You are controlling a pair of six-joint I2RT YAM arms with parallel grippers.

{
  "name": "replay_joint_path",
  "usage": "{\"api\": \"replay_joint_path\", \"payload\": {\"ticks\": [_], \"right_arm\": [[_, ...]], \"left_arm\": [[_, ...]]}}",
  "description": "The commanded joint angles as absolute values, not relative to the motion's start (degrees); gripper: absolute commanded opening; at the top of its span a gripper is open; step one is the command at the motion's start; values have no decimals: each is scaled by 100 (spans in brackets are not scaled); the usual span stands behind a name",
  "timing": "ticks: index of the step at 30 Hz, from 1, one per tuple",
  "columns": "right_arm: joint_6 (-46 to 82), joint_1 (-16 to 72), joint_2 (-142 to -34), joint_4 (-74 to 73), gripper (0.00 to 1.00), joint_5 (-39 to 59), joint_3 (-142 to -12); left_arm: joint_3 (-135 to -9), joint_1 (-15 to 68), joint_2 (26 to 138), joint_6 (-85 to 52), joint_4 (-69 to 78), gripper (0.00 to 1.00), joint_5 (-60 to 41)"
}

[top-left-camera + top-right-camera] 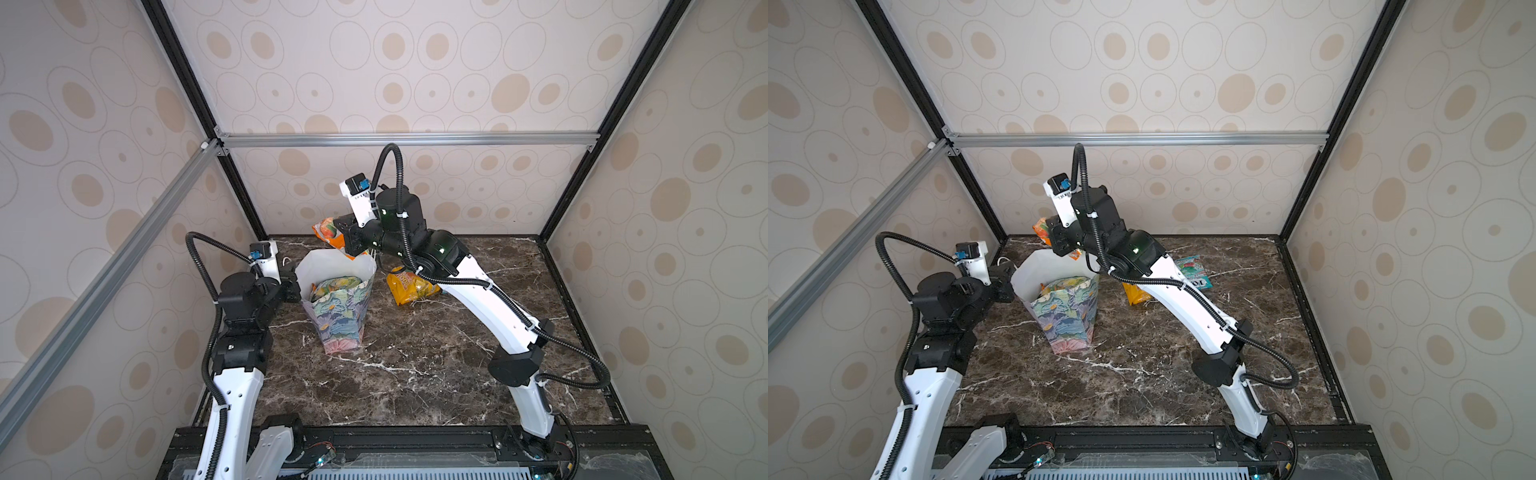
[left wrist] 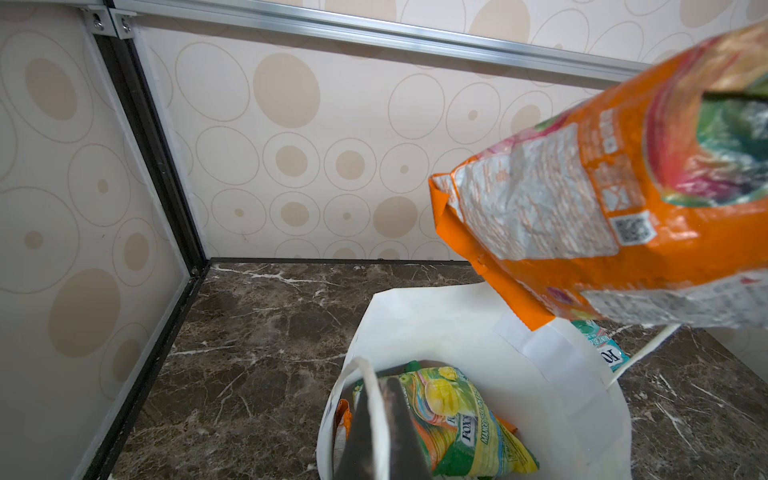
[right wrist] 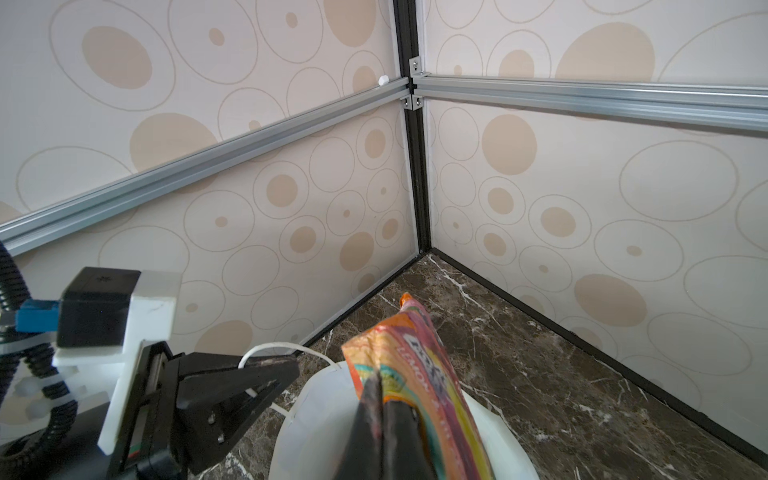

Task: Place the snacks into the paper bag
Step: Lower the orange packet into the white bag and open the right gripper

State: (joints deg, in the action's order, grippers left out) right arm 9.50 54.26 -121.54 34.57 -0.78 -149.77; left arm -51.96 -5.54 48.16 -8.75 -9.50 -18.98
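**Orange packet held over the open bag**

The paper bag (image 1: 336, 320) stands upright on the left half of the dark marble desk (image 1: 415, 374), closer to the far edge than to the near one, with its mouth open. The left gripper (image 2: 376, 386) is at the bag's left side, with the white cord handle at its fingers. The right gripper (image 3: 380, 380) reaches across from the right and is clamped on one end of an orange packet (image 2: 602, 208). It holds the packet tilted in the air above the far side of the bag's mouth.

A yellow-green packet (image 2: 465, 419) lies inside the bag on top of others. A yellow packet (image 1: 409, 284) lies on the desk just right of the bag, under the right arm. In a top view a teal packet (image 1: 1192, 272) lies beyond it, toward the far edge.
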Motion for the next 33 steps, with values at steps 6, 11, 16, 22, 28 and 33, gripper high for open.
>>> {"api": "replay_joint_path", "payload": {"ticks": [6, 11, 16, 22, 28, 33], "right_arm": [[722, 5491, -12121, 3516, 0, -123, -14871], [625, 5489, -12229, 3551, 0, -199, -14854], [472, 5493, -12327, 3621, 0, -469, -14837], [359, 5520, -12497, 3643, 0, -618, -14807], [325, 5568, -12619, 3622, 0, -737, -14836], [124, 5771, -12768, 3604, 3, -927, -14840]], "left_arm": [[-5256, -599, 4710, -883, -807, 0, -1902], [-5254, -606, 4704, -879, -811, 0, -1892], [-5251, -600, 4718, -879, -809, 0, -1887], [-5260, -606, 4728, -872, -820, 0, -1885], [-5249, -600, 4742, -876, -822, 0, -1889], [-5256, -599, 4746, -867, -824, 0, -1876]]}}
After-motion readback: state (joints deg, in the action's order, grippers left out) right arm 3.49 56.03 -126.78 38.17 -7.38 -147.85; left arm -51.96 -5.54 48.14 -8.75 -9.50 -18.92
